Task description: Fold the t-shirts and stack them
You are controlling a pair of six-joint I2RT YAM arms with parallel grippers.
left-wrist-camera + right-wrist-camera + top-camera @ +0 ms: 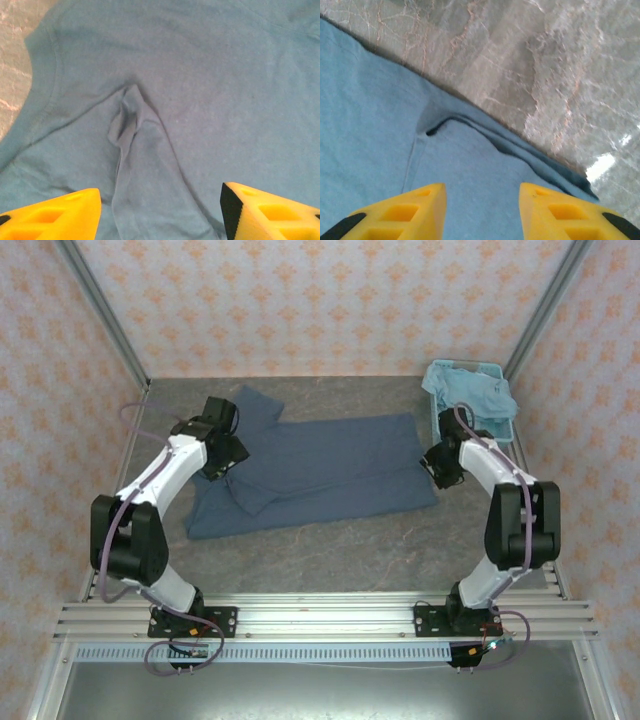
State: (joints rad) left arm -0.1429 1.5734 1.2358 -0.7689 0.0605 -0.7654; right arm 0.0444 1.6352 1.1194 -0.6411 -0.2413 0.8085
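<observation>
Your left tool (160, 212) stands wide open with nothing between its jaws. Under it lies the dark blue t-shirt (215, 90), and a small pinched ridge of cloth (125, 120) rises just ahead of the gap. Ahead and to the left of the tool a curved hem (47, 85) runs along the shirt's edge, with bare surface (10, 55) beyond it.

Your right tool (482, 200) is partly open and holds nothing. It sits over the shirt's border, where a doubled fold (470, 125) runs slantwise ahead of the jaws and grey surface lies past it. You cannot tell whether either tool touches the cloth.

The overhead view adds what the wrist views leave out. The shirt lies spread out between the two tools, the left tool over its left end and the right tool at its right edge. Just beyond the right tool, a pale blue t-shirt (468, 392) lies bunched in a basket (480, 365).
</observation>
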